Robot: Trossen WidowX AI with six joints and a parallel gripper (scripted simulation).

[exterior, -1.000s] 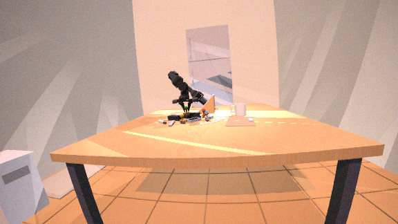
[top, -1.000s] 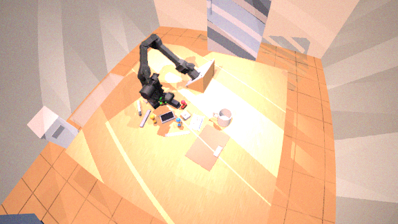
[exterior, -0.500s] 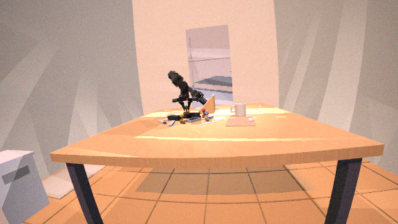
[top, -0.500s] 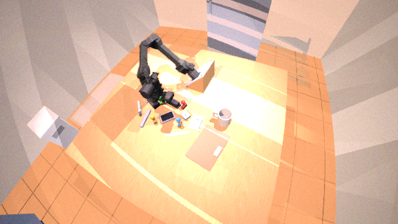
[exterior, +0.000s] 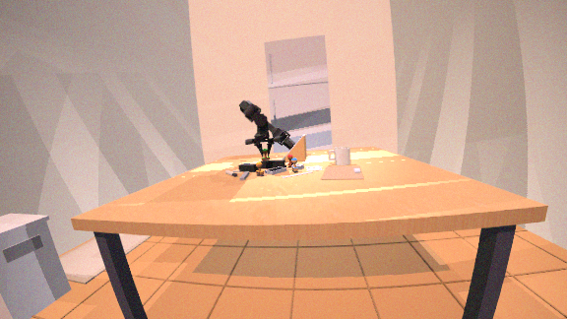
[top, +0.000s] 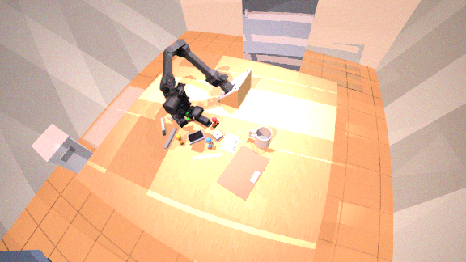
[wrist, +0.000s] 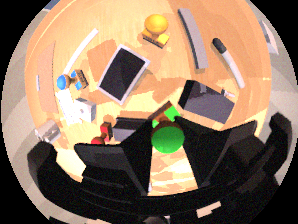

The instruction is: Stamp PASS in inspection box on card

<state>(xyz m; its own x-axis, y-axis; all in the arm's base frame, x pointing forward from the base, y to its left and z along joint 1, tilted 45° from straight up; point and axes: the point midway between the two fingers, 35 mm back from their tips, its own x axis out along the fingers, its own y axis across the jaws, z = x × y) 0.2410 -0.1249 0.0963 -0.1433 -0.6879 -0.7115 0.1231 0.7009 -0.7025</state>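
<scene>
Arm folded low over the bench clutter

The gripper (top: 189,117) gripped a green-knobbed stamp (top: 188,117) beside the ink pad (top: 196,137); a mug (top: 263,137) stood near the card (top: 230,142).

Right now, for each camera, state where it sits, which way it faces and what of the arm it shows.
Top: high overhead, tilted down at the wooden table; shows the whole dark arm.
Exterior: low beyond the table's far edge, looking across it at the arm.
Wrist: on the claw, looking down past its fingers, shut on the green-knobbed stamp.
Shared: top and wrist both show the dark rectangular ink pad and the orange-knobbed stamp.
</scene>
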